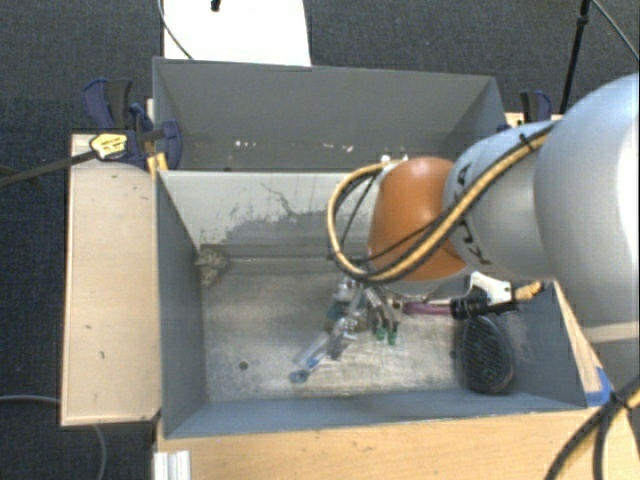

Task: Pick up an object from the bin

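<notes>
The claw (352, 313) hangs low over the middle of the bin (250, 208), below the arm's orange cover (415, 218). Whether it is clenched or released I cannot tell, since the cover and cables (343, 230) hide much of it. Just under it, running down to the lower left, lies a slim blue stick (318, 352), perhaps a pen or small brush, with its upper end at the claw. A green piece (388, 335) lies just right of the claw, a purple pen (432, 310) lies beyond that, and a black brush (487, 353) sits at the right of the bin floor. A tan lump (210, 262) lies well apart, at the floor's upper left corner.

The step in hand looks like the descent onto the blue stick. To do it well, the claw should straddle the stick across its narrow width, away from the green piece so that only one thing is caught. It should settle to the floor before closing, then lift straight up, clear of the pen.
</notes>
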Controlling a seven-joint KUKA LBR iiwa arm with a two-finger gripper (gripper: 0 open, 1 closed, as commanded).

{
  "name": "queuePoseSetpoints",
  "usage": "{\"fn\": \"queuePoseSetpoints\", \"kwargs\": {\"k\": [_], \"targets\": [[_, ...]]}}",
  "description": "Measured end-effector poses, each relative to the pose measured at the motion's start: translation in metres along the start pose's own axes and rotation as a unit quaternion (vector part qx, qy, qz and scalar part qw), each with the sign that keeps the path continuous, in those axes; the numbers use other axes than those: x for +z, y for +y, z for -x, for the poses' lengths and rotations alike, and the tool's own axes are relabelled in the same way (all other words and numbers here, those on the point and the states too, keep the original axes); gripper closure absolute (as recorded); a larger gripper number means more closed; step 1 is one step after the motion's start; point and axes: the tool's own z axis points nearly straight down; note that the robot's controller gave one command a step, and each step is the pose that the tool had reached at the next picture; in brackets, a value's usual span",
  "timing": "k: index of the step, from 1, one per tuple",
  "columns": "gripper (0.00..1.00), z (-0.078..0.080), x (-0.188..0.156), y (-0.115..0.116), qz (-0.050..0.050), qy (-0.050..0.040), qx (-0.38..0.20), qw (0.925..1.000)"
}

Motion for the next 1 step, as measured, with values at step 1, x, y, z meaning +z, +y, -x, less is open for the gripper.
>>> {"fn": "queuePoseSetpoints", "kwargs": {"k": [1], "targets": [[1.0,-0.0157,-0.2149,-0.0206,0.0,-0.013,-0.092,0.9957]]}}
